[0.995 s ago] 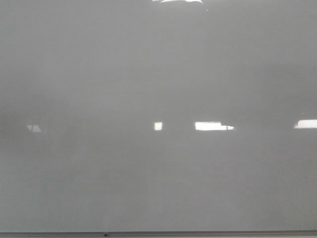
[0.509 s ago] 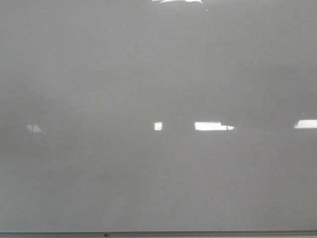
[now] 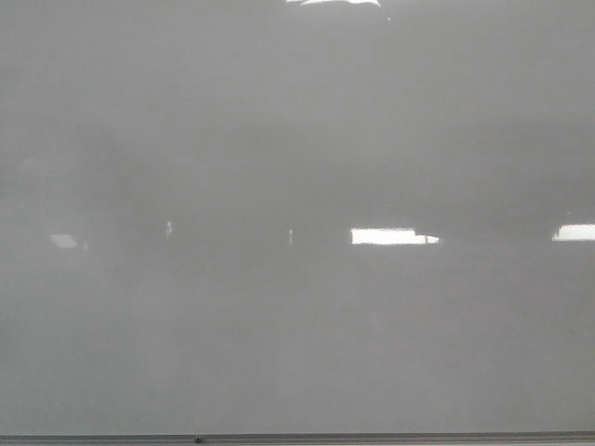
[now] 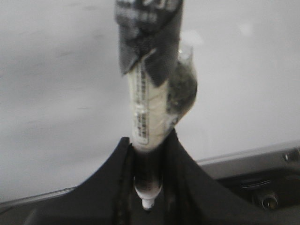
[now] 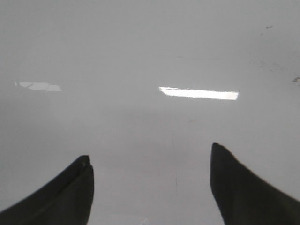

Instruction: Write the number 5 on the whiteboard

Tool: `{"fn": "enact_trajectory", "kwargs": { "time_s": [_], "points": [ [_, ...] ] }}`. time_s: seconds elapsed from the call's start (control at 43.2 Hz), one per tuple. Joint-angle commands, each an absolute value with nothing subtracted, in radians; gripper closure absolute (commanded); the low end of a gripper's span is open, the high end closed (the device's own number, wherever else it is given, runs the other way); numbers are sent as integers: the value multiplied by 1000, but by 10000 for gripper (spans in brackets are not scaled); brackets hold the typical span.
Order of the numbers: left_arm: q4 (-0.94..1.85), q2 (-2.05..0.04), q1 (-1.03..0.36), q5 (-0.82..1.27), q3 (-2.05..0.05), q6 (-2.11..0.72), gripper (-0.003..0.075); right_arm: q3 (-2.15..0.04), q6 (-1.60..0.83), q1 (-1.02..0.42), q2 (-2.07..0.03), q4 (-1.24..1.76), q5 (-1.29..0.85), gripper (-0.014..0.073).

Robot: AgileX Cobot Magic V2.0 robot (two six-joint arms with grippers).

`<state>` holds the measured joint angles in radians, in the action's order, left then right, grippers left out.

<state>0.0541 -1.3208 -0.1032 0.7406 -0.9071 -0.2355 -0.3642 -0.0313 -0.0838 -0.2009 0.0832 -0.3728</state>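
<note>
The whiteboard (image 3: 297, 139) is glossy pale grey and fills the front view, with a thin grey edge strip (image 3: 372, 437) along the bottom. No number 5 shows on it in any view. Neither gripper shows in the front view. In the left wrist view my left gripper (image 4: 149, 145) is shut on a pale marker (image 4: 147, 108) wrapped in black tape, held over the whiteboard (image 4: 56, 93) near its edge strip (image 4: 243, 157). In the right wrist view my right gripper (image 5: 150, 164) is open and empty over the bare whiteboard (image 5: 150, 47).
Bright rectangular light reflections (image 3: 390, 236) lie across the board. Dark hardware (image 4: 267, 187) sits beyond the edge strip in the left wrist view. A few small dark specks (image 5: 267, 28) mark the board in the right wrist view.
In the front view the small square reflection near the middle has shrunk to a thin, faint sliver and the rectangular reflection beside it has widened to the left. The board itself has not changed.
</note>
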Motion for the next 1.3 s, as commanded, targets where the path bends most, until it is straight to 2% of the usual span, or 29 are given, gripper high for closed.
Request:
{"fn": "enact_trajectory", "kwargs": {
  "time_s": [0.0, 0.185, 0.347, 0.625, 0.856, 1.088, 1.273],
  "points": [
    [153, -1269, -230, 840, -1002, -384, 741, -399, -30, -76, -218, 79, -290, 52],
    [240, -1251, -468, 983, -1102, -567, 741, -399, -30, -76, -218, 79, -290, 52],
    [240, -1251, -674, 1112, -1167, -589, 741, -399, -30, -76, -218, 79, -290, 52],
    [232, -1251, -943, 1249, -1193, -591, 741, -403, -30, -76, -218, 91, -299, 52],
    [209, -1251, -1026, 1231, -1193, -591, 741, -533, -134, -145, -284, 180, -468, 52],
    [166, -1251, -1028, 1221, -1193, -591, 741, -794, -569, -407, -497, 600, -828, 52],
    [160, -1251, -1028, 1208, -1193, -591, 741, -913, -650, -569, -687, 690, -977, 52]
  ]
}}
